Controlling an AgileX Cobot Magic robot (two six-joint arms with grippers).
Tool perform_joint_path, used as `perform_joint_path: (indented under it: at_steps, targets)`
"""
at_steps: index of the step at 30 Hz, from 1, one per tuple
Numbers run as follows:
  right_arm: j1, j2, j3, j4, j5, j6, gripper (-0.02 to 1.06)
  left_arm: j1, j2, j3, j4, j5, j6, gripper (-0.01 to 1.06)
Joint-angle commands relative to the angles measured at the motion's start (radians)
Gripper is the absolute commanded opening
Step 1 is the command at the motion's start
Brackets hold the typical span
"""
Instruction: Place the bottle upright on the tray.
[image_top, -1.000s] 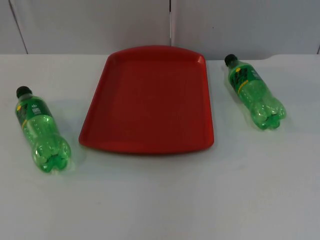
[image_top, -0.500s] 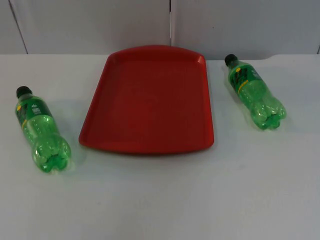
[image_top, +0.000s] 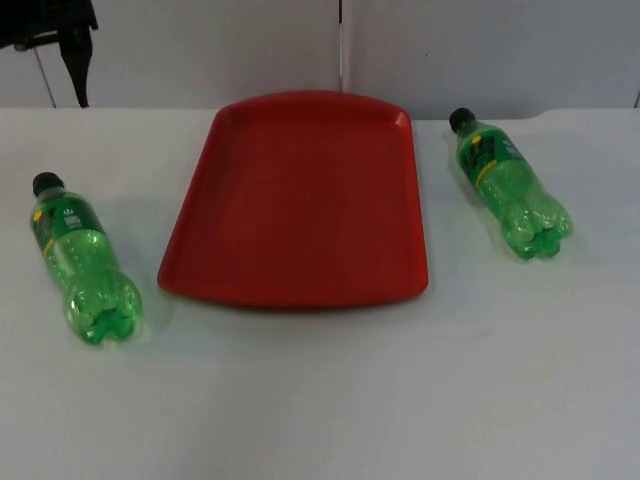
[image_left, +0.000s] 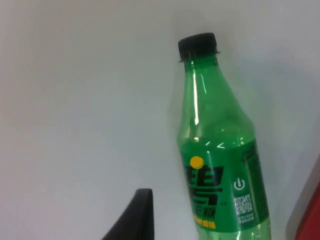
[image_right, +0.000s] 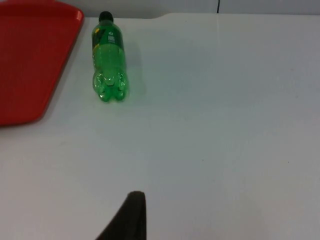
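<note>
Though laid flat on the tabletop (image_top: 320, 400) either side of the red tray (image_top: 300, 200), found left bottle (image_top: 82, 262) and right bottle (image_top: 510, 187) ungripped, neither stood up; left tool (image_top: 72, 60) hung near left bottle, right tool (image_right: 131, 215) waited well short of right bottle, state of both impossible to tell; whole task outstanding.

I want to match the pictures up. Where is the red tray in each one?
Top view: the red tray sits mid-table, between left bottle and right bottle, both lying.
Left wrist view: its red edge, beside the left bottle.
Right wrist view: the tray, beside the right bottle.
Shared landmark: white table.
</note>
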Motion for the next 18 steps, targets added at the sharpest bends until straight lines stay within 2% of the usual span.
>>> perform_joint_path:
  at_steps: [1,7,18]
  targets:
    - [-0.006,-0.002,0.004,0.003,-0.005,0.003,1.05,-0.006,0.015,-0.006,-0.016,-0.019,-0.008,1.05]
    - [-0.006,-0.002,0.004,0.003,-0.005,0.003,1.05,0.037,0.082,-0.035,-0.089,-0.017,0.03,1.05]
    - [-0.006,-0.002,0.004,0.003,-0.005,0.003,1.05,0.03,0.143,-0.045,-0.039,-0.028,0.026,1.05]
